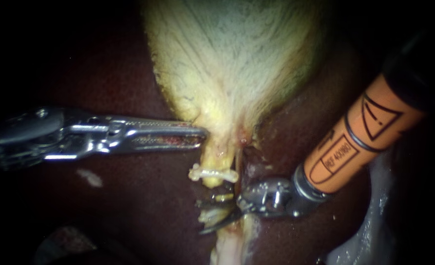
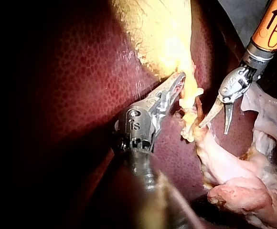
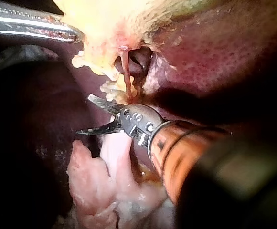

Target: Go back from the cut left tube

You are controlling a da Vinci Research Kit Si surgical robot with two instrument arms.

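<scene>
**A:** How many of each?

**B:** Two tools, one gallbladder, one white clip that I can count, and one cut left tube in two ends.

**A:** And the tools?

**B:** My left tool, jaws nearly together, pinches the gallbladder's edge. My right tool has its blades spread and holds nothing.

**A:** Where's the tube?

**B:** Just below the gallbladder's narrow end. Its long axis runs far to near. The clipped far end points its cut face nearward, at my right tool's blades.
</scene>
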